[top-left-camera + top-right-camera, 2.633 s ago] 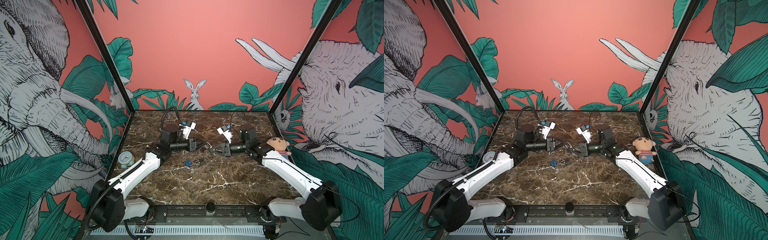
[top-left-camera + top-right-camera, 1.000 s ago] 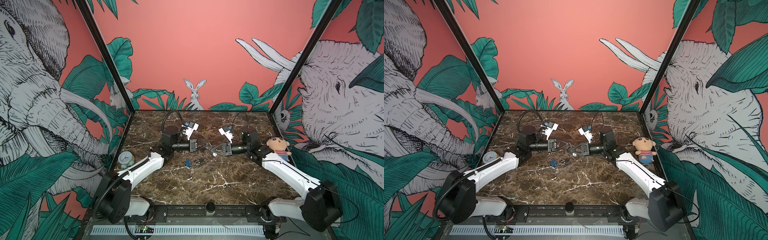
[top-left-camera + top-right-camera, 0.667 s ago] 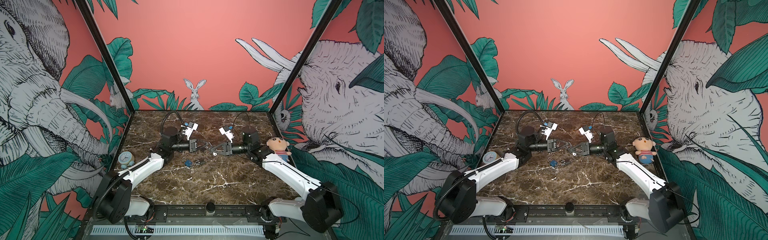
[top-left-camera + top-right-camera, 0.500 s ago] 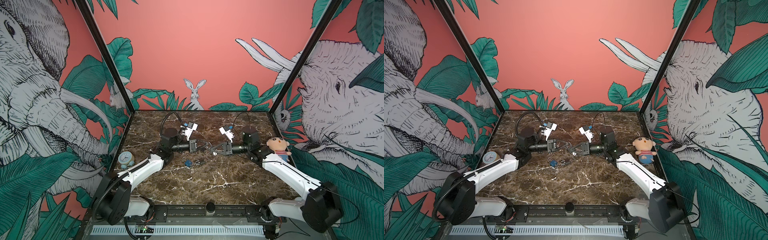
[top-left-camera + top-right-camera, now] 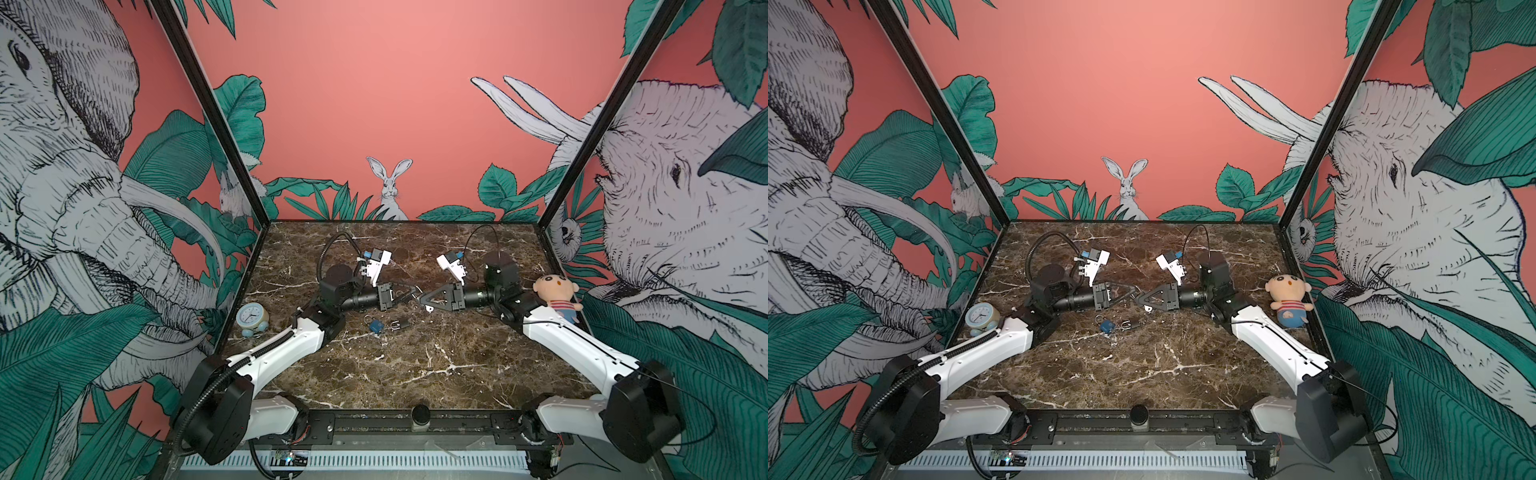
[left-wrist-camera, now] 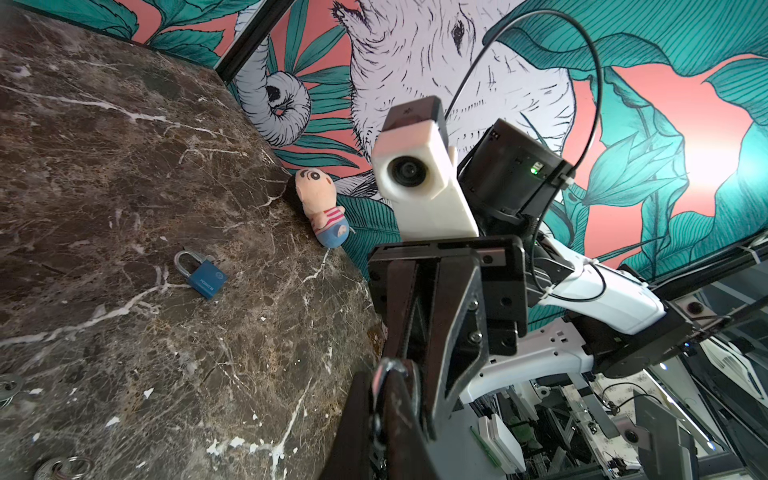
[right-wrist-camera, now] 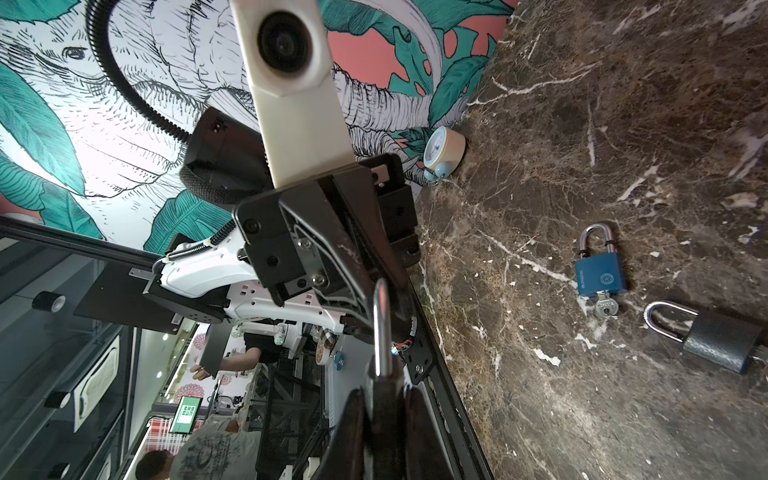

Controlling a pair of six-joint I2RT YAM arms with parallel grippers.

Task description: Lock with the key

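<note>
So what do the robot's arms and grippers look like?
The left arm and right arm are white shells with black joints. The left gripper and right gripper are black triangular frames with white camera housings. A ribbed black hose follows the left arm; a thin black cable the right.

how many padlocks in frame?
3: blue padlock and dark padlock lie side by side on the table; a third padlock, mostly hidden, is clamped in the right end effector, shackle toward the left end effector.
</note>
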